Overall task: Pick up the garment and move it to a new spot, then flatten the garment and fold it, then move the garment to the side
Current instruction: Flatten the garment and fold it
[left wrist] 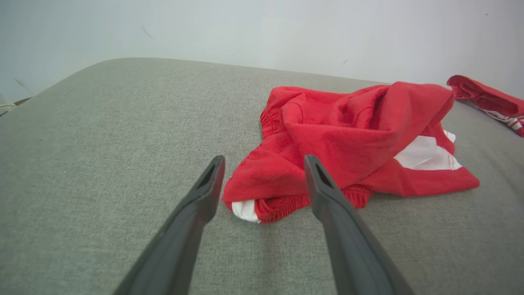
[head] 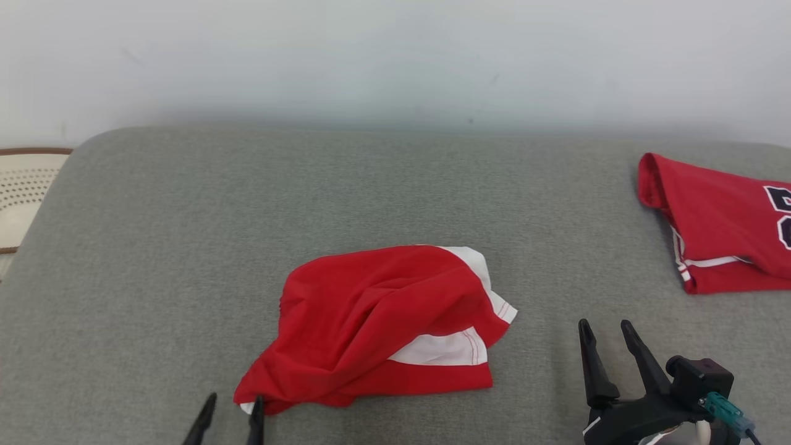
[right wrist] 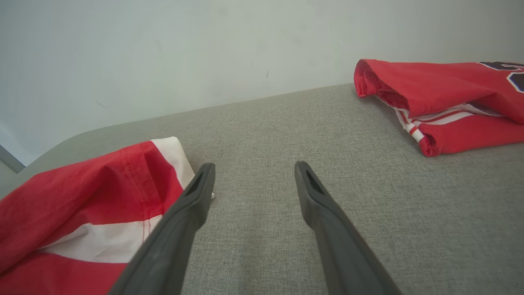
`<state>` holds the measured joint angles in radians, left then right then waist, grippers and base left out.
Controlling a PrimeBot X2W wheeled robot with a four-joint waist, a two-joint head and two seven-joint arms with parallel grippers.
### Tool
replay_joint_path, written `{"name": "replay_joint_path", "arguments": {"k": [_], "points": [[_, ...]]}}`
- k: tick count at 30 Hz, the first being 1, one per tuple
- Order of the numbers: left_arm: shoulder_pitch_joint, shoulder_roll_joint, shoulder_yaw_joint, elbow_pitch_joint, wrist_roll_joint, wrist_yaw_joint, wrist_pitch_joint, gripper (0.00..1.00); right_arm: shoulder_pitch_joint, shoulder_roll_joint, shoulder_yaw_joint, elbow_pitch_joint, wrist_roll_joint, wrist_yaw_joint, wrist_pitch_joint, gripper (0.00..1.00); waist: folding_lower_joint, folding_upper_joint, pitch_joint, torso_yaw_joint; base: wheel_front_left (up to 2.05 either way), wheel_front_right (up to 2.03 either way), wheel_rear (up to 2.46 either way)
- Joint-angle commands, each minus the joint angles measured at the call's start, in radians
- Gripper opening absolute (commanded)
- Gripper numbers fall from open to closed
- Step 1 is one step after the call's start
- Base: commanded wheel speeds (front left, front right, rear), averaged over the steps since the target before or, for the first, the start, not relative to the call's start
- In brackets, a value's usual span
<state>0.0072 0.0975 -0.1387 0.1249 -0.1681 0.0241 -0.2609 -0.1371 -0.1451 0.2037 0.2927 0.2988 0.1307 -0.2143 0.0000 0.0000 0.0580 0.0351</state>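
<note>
Garment [head: 377,321] crumpled on grey cushion [head: 185,247] | left gripper [head: 235,397] parted beside near corner | right gripper [head: 604,322] parted, empty

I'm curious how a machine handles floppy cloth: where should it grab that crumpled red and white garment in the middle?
The bunched elastic corner of the garment nearest the open left gripper, approached low from the robot's side. It sticks out as a thick fold on the grey surface, so the jaws can probably straddle it.
</note>
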Motion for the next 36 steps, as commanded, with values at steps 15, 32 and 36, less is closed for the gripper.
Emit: {"name": "replay_joint_path", "arguments": {"k": [15, 32, 36], "points": [[0.023, -0.033, 0.136, -0.187, 0.035, 0.039, -0.006, 1.00, -0.041, -0.025, 0.044, 0.059, 0.020, 0.000, 0.049, 1.00, 0.0000, 0.0000, -0.018, 0.047, 0.00, 0.00, 0.00], [-0.011, -0.046, 0.131, -0.178, 0.034, 0.017, -0.006, 1.00, -0.270, -0.098, 0.348, 0.264, 0.161, 0.000, 0.113, 1.00, 0.0000, 0.0000, 0.010, 0.123, 0.00, 0.00, 0.00], [-0.017, -0.046, 0.123, -0.174, 0.027, 0.021, -0.006, 1.00, -0.321, -0.109, 0.413, 0.329, 0.218, 0.000, 0.109, 1.00, 0.0000, 0.0000, 0.023, 0.153, 0.00, 0.00, 0.00]]}}
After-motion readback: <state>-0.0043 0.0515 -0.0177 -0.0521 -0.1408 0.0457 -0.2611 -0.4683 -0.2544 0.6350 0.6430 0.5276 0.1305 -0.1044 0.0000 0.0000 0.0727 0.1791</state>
